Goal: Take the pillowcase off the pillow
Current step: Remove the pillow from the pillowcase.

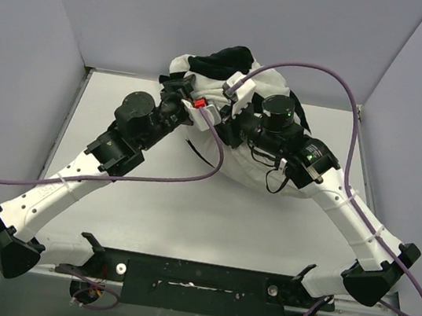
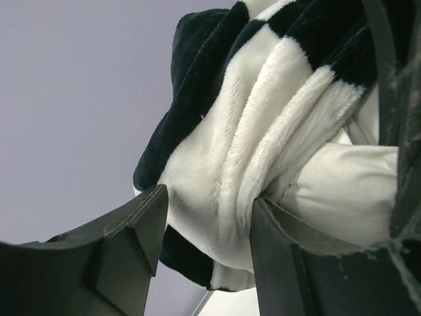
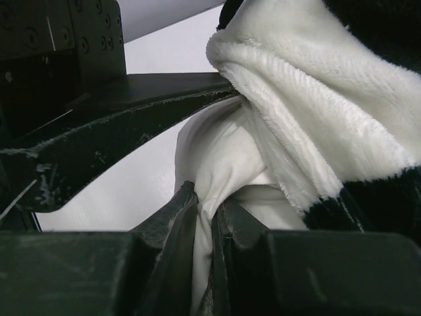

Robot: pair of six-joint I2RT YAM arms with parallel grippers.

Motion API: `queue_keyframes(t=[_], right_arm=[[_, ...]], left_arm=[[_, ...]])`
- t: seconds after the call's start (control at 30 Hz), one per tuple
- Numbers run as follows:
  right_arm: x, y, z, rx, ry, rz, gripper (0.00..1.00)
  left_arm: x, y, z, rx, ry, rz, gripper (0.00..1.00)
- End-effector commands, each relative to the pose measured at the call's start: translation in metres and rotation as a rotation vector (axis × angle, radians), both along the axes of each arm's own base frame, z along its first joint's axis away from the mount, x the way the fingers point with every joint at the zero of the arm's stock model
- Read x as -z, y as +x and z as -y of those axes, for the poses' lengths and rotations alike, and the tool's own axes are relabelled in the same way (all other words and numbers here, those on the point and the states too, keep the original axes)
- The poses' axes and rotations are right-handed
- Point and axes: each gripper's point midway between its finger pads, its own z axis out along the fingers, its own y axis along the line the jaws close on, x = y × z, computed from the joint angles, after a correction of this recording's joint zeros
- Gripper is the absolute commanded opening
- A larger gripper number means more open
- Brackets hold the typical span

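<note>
The black-and-white checkered pillowcase (image 1: pixel 230 57) is bunched up at the far end of the white pillow (image 1: pixel 241 177), against the back wall. My left gripper (image 1: pixel 184 84) is open around a fold of it from the left. In the left wrist view a thick plush fold of the pillowcase (image 2: pixel 250 131) fills the gap of the left gripper (image 2: pixel 210 217), with the pillow (image 2: pixel 342 191) bare beside it. My right gripper (image 1: pixel 233 90) is at the same end. In the right wrist view the right gripper (image 3: pixel 209 204) pinches a tuft of pillow (image 3: pixel 217 151) just under the pillowcase's edge (image 3: pixel 316 99).
Grey walls (image 1: pixel 138 4) close the table in at the back and both sides. Purple cables (image 1: pixel 319 69) loop over the arms and across the pillow. The two wrists sit close together over the pillow, and a dark part of the left arm (image 3: pixel 131 112) crosses the right wrist view.
</note>
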Motion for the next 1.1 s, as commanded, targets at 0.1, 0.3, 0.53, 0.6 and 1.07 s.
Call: queue_keyframes(t=[0.1,0.3,0.53,0.6,1.07], right_arm=[[-0.016,-0.045,-0.011,-0.171,0.073,-0.045,0.0],[-0.014,-0.058,-0.005,-0.205,0.075,-0.043,0.0],[0.003,-0.062,-0.001,-0.205,0.059,-0.08,0.0],[0.008,-0.065,0.0,-0.209,0.056,-0.091,0.0],[0.028,-0.092,0.018,-0.244,0.045,-0.131,0.0]], left_arm=[[-0.011,0.031,-0.04,-0.235,0.005,0.116,0.64],[-0.004,0.062,-0.076,-0.365,-0.149,-0.125,0.59],[-0.024,0.069,-0.091,-0.369,-0.249,-0.171,0.02],[-0.027,0.07,-0.096,-0.39,-0.256,-0.153,0.02],[-0.043,0.101,-0.171,-0.584,-0.326,-0.071,0.0]])
